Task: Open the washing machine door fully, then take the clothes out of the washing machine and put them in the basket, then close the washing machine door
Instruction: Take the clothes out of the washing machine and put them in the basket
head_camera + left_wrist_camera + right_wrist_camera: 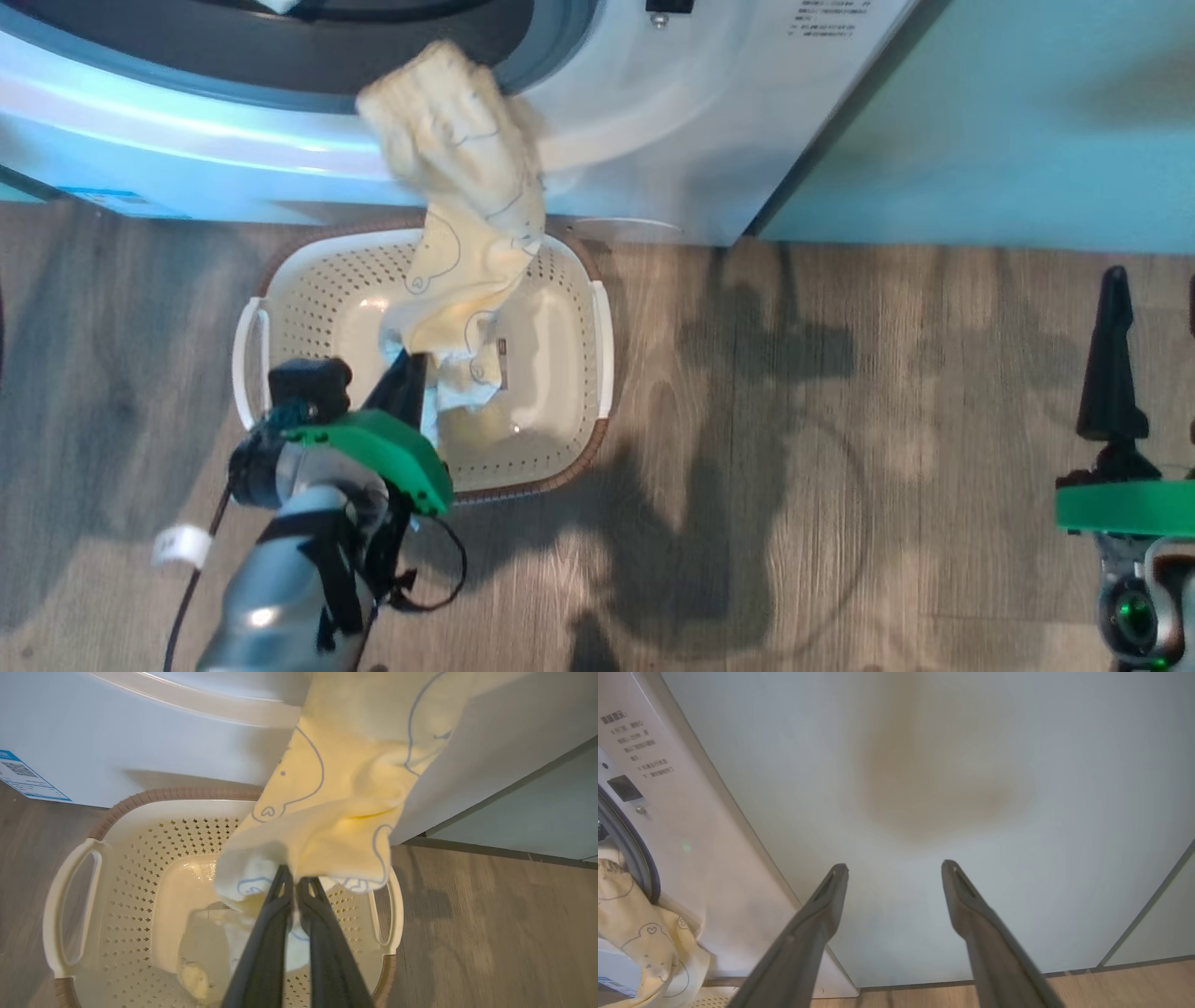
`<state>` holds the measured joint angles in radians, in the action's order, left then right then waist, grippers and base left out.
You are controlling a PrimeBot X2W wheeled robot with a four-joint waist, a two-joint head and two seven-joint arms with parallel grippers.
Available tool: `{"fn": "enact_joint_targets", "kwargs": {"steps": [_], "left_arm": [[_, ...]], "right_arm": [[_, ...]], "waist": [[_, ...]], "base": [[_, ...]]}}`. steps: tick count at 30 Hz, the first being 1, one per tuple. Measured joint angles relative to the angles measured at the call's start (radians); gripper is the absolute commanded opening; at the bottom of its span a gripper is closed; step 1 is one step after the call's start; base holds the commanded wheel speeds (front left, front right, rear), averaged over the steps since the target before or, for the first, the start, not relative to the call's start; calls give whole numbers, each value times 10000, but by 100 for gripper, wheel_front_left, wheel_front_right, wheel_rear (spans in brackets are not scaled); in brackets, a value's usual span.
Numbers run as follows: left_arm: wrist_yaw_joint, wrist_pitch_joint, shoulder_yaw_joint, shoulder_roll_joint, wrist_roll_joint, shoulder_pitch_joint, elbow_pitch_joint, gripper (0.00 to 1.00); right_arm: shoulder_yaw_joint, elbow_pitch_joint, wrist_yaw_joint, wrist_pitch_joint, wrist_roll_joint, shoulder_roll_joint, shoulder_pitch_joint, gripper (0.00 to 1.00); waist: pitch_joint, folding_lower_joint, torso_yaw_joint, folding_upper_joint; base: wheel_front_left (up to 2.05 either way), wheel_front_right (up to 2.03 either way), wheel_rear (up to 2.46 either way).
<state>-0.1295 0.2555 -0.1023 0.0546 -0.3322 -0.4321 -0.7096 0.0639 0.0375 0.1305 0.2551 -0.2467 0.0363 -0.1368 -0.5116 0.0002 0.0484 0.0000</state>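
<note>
Head view: left tool (408,362) clamped on the low end of the clothes (467,187), down inside the basket (280,271), which sits on the floor (840,467) just in front of the washing machine (672,121). Garment's top end hangs over the drum mouth (280,47), so door-opening prob. done, though I can't see the door itself. Right tool (894,868) spread wide, empty, off by the cabinet panel (971,765). To do: get garment fully in, check drum for more, shut door.

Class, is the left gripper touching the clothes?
Touching. The left wrist view shows the left gripper shut on the clothes, over the basket.
</note>
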Motion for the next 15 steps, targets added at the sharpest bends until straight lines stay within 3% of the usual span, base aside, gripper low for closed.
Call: {"fn": "enact_joint_targets", "kwargs": {"steps": [2,15], "left_arm": [[0,0,-102,36,-203,-437,-571,100],[-2,0,-621,192,-1055,-1723,-2520,100]], "right_arm": [[-17,2,0,0,0,-2,-112,100],[84,79,0,2,0,0,-361,100]], "waist": [[-157,0,58,0],[-657,-1,179,0]], "base": [[0,0,0],[0,0,0]]}}
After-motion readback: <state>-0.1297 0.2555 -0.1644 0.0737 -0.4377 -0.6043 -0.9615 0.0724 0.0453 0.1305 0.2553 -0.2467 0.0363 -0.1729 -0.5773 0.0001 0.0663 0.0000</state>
